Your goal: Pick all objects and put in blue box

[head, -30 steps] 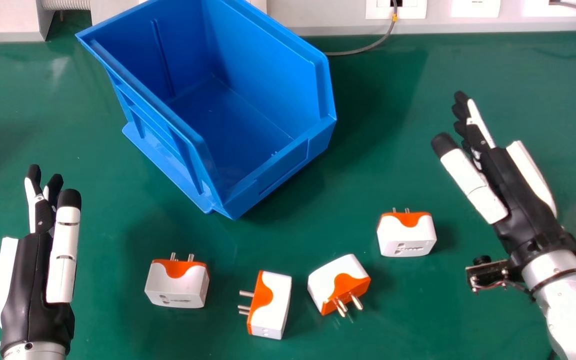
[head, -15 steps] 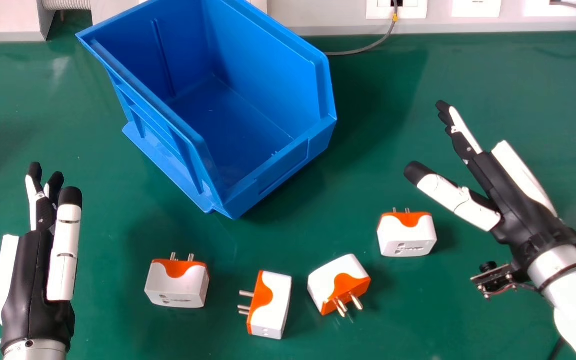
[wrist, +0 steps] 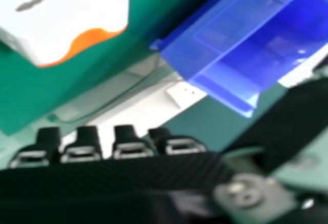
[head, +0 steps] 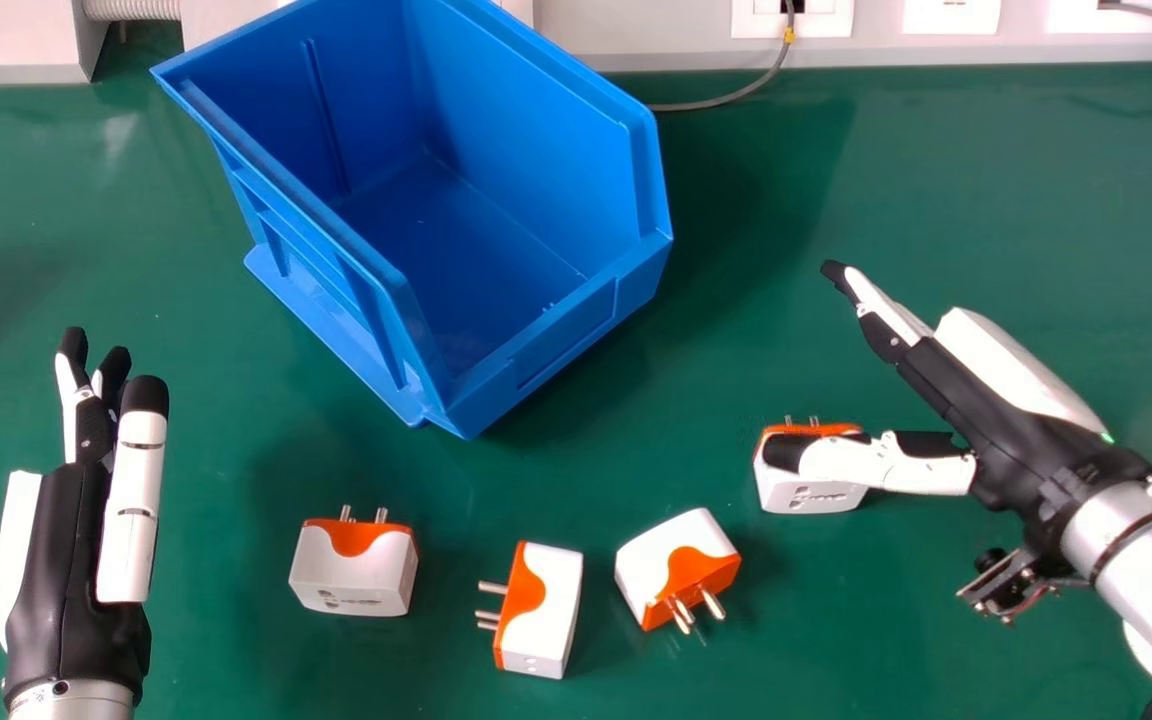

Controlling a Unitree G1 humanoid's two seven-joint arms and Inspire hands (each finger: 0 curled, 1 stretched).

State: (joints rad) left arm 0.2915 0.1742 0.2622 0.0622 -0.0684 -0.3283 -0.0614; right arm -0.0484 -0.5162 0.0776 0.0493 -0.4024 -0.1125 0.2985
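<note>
Our right hand [head: 1011,430] has swung inward toward us, its thumb now overlapping the rightmost adapter [head: 808,500] in the head view, spread from straight fingers. We have three other adapters [head: 356,580] on the counter [head: 1036,180], outside the blue box [head: 576,335]; our left hand [head: 51,560], at the view's left, has straight fingers.

Plenty of room here, a broad lane of bare tabletop [head: 736,260] between the blue box [head: 576,325] and the right robot hand [head: 1026,435]! High side walls bar the low route in, but the box's near-right wall dips lower. Down front it's tight: a narrow gap splits the middle-left plug [head: 553,610] from the middle-right plug [head: 671,560], while a wider one opens beside the leftmost plug [head: 361,578].
</note>
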